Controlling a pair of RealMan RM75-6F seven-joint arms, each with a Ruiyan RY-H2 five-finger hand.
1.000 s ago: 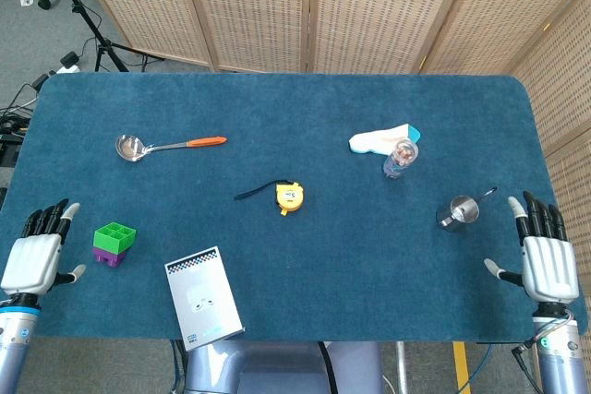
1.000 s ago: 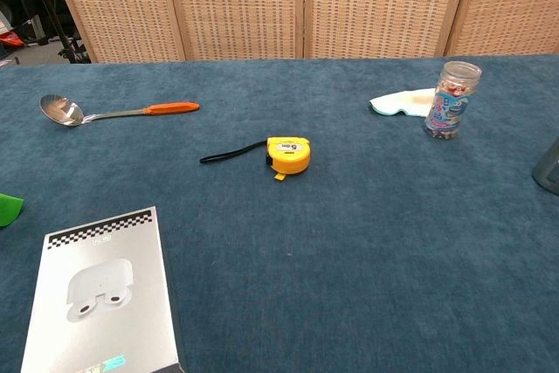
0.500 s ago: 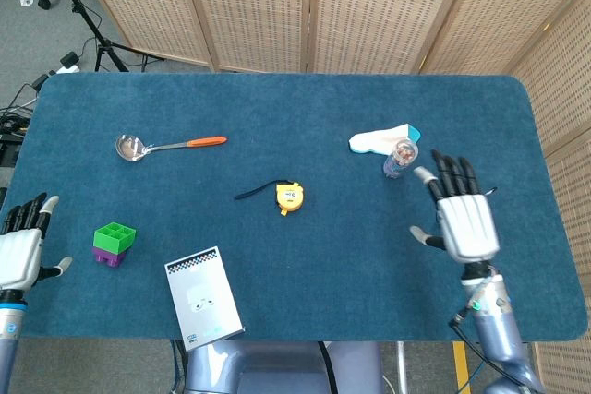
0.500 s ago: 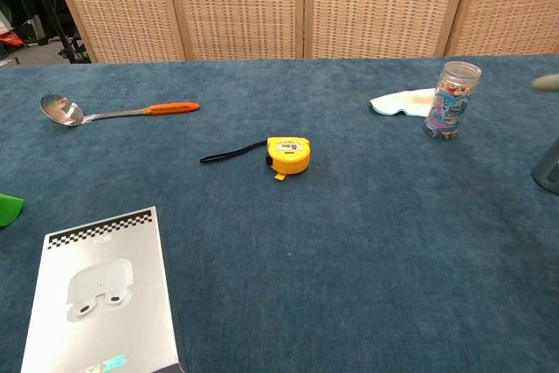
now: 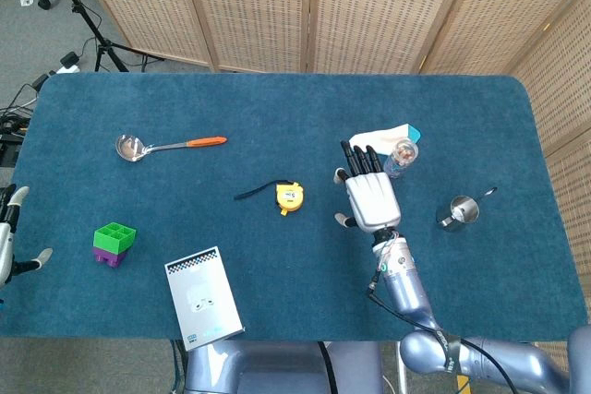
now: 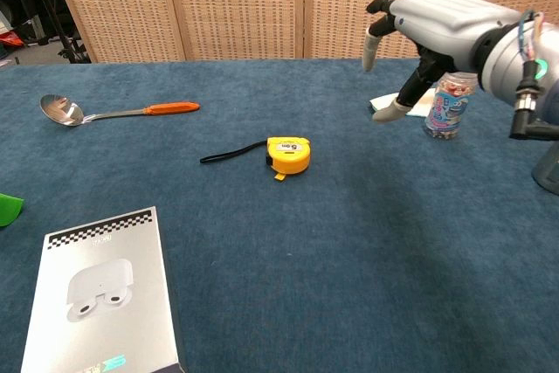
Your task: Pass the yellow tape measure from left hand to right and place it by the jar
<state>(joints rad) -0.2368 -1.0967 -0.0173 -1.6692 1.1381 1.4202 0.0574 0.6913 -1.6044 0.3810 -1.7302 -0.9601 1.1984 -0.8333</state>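
Note:
The yellow tape measure (image 5: 289, 197) (image 6: 288, 154) lies on the blue table with its black strap trailing to the left; nothing holds it. The clear jar (image 5: 401, 156) (image 6: 450, 100) stands upright to its right. My right hand (image 5: 370, 194) (image 6: 437, 28) hovers above the table between tape measure and jar, fingers spread, holding nothing. In the chest view it partly covers the jar's top. My left hand (image 5: 7, 237) shows only at the left edge of the head view, fingers apart and empty.
A white cloth (image 5: 377, 139) lies behind the jar. A metal cup (image 5: 459, 211) stands to the right. A ladle with an orange handle (image 5: 166, 145) lies at the back left. A green and purple block (image 5: 114, 244) and a white box (image 5: 204, 298) sit near the front.
My right hand has swept left from the table's right edge to a spot just right of the tape measure. The left hand has slid further off the left edge.

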